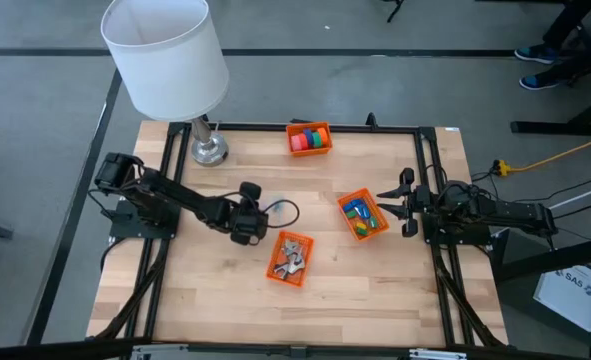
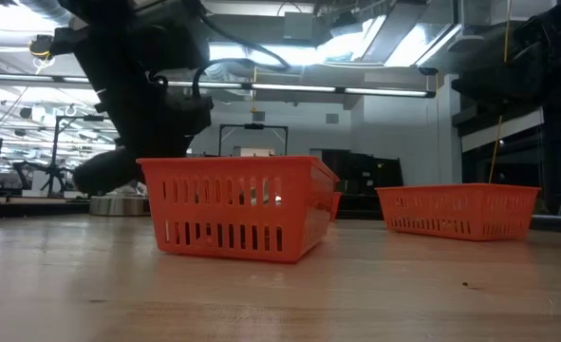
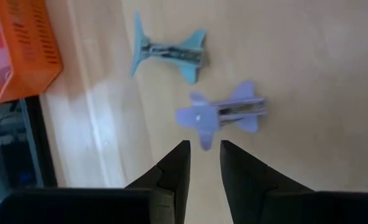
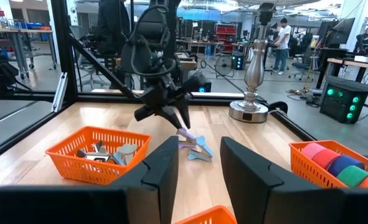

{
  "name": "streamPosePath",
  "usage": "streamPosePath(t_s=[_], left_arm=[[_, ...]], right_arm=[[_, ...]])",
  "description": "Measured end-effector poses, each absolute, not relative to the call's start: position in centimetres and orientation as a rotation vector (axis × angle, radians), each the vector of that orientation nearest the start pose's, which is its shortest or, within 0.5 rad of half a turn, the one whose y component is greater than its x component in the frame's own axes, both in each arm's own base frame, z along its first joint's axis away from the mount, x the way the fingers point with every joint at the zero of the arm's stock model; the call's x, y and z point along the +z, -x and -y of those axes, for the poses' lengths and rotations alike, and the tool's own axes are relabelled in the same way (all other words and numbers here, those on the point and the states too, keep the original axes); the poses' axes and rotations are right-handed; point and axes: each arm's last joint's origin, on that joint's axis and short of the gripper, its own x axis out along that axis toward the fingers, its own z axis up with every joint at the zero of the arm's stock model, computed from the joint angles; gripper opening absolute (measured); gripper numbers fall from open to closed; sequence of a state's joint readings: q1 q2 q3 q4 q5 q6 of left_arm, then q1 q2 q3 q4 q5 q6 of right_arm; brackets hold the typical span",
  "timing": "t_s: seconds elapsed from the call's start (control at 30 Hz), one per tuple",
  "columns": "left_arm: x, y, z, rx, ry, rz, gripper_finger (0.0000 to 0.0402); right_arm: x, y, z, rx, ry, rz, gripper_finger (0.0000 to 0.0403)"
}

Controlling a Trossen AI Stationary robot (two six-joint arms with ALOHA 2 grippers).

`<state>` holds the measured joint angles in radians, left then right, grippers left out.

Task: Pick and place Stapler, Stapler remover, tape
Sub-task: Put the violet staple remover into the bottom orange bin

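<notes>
The left gripper [image 3: 203, 155] is poised just above the purple remover [image 3: 224, 114] — fingers slightly parted, nothing held. The blue remover [image 3: 169, 53] lies just beyond on the table [image 3: 308, 56]. Each is judged light, rigid, slippery — best pinched across the narrow waist.

Overhead downward view, level tabletop view, two wrist views sharing the purple staple remover [image 3: 224, 113].
</notes>
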<state>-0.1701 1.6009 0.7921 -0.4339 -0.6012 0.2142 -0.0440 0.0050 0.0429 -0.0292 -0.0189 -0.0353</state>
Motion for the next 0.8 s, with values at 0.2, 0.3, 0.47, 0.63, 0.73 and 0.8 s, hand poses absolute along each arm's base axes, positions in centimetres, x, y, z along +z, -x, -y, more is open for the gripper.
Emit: streamPosePath(t_s=[0.2, 0.3, 0.47, 0.63, 0.73, 0.8], left_arm=[[14.6, -27.39, 3.35, 0.237, -0.632, -1.148, 0.0081], [14.61, -27.46, 3.3, 0.24, -0.628, -1.142, 0.0077], [14.58, -27.45, 3.24, 0.233, -0.622, -1.148, 0.0066], [14.56, -27.46, 3.22, 0.223, -0.604, -1.148, 0.0052], [14.54, -27.52, 2.85, 0.22, -0.582, -1.153, 0.0042], [14.54, -27.59, 2.49, 0.225, -0.555, -1.153, 0.0033]], right_arm=[[17.49, -9.52, 0.36, -0.025, 0.036, 0.008, 0.0124], [17.49, -9.52, 0.36, -0.025, 0.036, 0.008, 0.0124], [17.49, -9.52, 0.36, -0.025, 0.036, 0.009, 0.0124], [17.49, -9.52, 0.36, -0.025, 0.036, 0.009, 0.0124], [17.49, -9.52, 0.36, -0.025, 0.036, 0.009, 0.0124], [17.49, -9.52, 0.36, -0.025, 0.036, 0.009, 0.0124]])
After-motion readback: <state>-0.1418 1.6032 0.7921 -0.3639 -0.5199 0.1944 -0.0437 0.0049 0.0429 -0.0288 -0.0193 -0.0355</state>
